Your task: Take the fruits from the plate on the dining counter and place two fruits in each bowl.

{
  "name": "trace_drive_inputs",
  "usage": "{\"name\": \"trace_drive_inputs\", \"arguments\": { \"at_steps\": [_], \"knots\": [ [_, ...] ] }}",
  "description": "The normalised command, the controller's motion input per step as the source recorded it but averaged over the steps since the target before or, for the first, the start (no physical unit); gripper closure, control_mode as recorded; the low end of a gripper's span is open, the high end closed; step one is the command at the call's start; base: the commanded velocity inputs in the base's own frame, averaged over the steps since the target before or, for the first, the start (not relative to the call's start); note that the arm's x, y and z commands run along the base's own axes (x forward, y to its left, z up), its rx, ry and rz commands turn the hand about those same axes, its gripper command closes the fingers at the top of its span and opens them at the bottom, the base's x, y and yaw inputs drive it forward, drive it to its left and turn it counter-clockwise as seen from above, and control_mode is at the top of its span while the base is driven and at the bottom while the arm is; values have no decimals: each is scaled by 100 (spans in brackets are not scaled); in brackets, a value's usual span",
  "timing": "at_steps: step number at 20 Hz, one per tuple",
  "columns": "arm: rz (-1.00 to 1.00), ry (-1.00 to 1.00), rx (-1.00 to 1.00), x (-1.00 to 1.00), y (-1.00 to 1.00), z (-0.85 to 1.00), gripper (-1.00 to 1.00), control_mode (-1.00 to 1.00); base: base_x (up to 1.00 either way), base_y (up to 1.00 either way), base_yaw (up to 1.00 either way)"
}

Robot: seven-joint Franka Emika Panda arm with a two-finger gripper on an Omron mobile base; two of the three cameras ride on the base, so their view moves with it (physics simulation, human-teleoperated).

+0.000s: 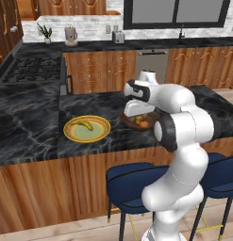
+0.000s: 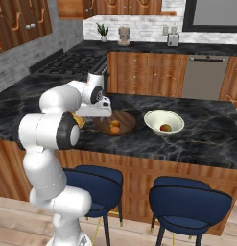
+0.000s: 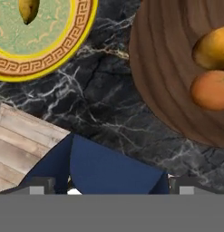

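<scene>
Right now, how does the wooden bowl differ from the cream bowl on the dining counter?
The wooden bowl is dark brown; the cream bowl is pale with a greenish-white inside. The wooden bowl holds one round orange fruit and one yellow fruit; the cream bowl holds one reddish apple. The wooden bowl sits nearer the yellow plate, partly under the arm; the cream bowl stands farther out. Both are wide, shallow and upright on the black marble.

This was a home kitchen: a gas stove (image 1: 33, 69) and wood cabinets (image 1: 101, 70) stood beyond the gripper (image 1: 137, 110), with blue stools (image 2: 187, 204) below.
</scene>
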Motion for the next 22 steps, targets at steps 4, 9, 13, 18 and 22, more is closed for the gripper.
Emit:
{"name": "trace_drive_inputs", "arguments": {
  "at_steps": [4, 9, 13, 18, 22],
  "knots": [
    [21, 2, 0, 13, 100, 24, -100, -100, 0, 0, 0],
    [6, 2, 0, 20, 97, 7, -100, -100, 0, 0, 0],
    [0, 0, 5, 26, 76, 0, -100, -100, 0, 0, 0],
    [0, 1, 1, 47, 39, -5, -100, -100, 0, 0, 0],
    [0, 0, -3, 63, 19, -49, -100, -100, 0, 0, 0]
  ]
}}
